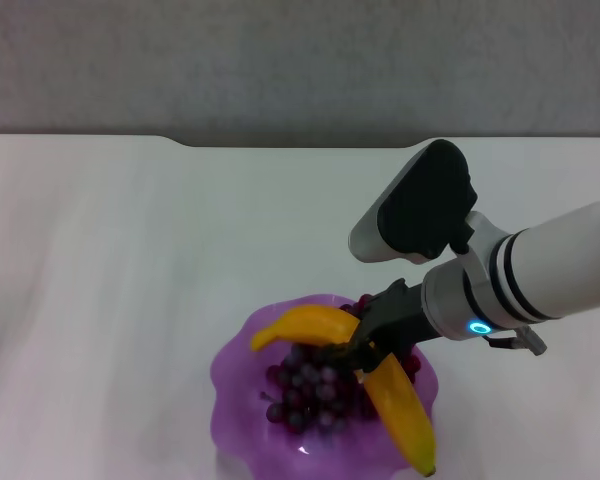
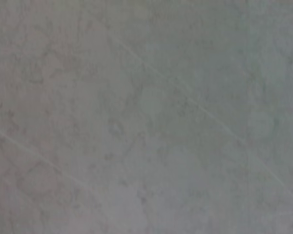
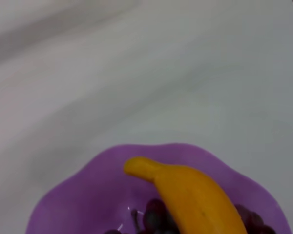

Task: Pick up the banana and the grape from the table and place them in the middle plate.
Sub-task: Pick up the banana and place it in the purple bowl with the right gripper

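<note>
The purple scalloped middle plate [image 1: 232, 378] sits at the near edge of the white table [image 1: 130, 250]. In it lies the grape [image 1: 305, 392], a dark red-purple bunch. The yellow-orange banana [image 1: 405, 412] rests across the bunch, one end toward the plate's far left, the other past its near right rim. My right gripper [image 1: 355, 348] reaches in from the right, its black fingers closed around the banana's middle. The right wrist view shows the banana [image 3: 195, 195] over the grape [image 3: 156, 215] inside the plate [image 3: 73, 200]. My left gripper is out of view.
The table's far edge with its notch [image 1: 180, 140] runs along a grey wall. The left wrist view shows only a plain grey surface [image 2: 146, 117]. White tabletop stretches to the left of and behind the plate.
</note>
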Available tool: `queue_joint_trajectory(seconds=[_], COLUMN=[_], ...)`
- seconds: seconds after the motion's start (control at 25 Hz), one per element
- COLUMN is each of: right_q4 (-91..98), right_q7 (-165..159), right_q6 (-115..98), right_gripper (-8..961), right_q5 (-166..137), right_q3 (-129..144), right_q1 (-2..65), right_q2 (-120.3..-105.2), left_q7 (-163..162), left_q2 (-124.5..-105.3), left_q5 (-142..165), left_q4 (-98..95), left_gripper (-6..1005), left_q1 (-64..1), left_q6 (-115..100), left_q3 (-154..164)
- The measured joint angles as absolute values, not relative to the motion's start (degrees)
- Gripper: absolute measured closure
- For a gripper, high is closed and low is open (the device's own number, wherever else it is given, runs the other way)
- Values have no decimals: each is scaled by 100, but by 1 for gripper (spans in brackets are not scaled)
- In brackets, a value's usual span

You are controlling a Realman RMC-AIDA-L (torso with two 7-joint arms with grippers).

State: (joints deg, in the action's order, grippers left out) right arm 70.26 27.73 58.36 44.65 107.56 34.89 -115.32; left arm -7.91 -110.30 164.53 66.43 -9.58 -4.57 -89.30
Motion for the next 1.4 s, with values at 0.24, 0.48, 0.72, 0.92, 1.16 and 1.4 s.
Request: queue_joint_trajectory(seconds=[0.24, 0.48, 0.72, 0.92, 1.16, 1.4], right_q4=[7177, 7277, 7518, 7640, 7611, 7733], right_q7=[2767, 2717, 2694, 2691, 2689, 2689], right_q6=[5839, 5861, 5877, 5889, 5889, 5869], right_gripper=[389, 368, 369, 339, 304, 229], right_q5=[4466, 4465, 4464, 4459, 4447, 4450], right_q3=[10720, 10707, 10667, 10546, 10513, 10465], right_q1=[3406, 3358, 3237, 3144, 3140, 3073], right_q2=[-11531, -11531, -11529, -11519, -11522, -11523], left_q7=[-791, -791, -791, -791, -791, -791], left_q2=[-11030, -11030, -11030, -11030, -11030, -11030], left_q5=[16453, 16453, 16453, 16453, 16453, 16453], left_q4=[6650, 6660, 6654, 6653, 6657, 6653], left_gripper=[120, 123, 126, 129, 132, 136], left_q1=[-949, -941, -932, -931, -928, -923], left_q6=[-457, -457, -457, -457, -457, -457], left_q3=[-8930, -8930, -8929, -8929, -8929, -8929])
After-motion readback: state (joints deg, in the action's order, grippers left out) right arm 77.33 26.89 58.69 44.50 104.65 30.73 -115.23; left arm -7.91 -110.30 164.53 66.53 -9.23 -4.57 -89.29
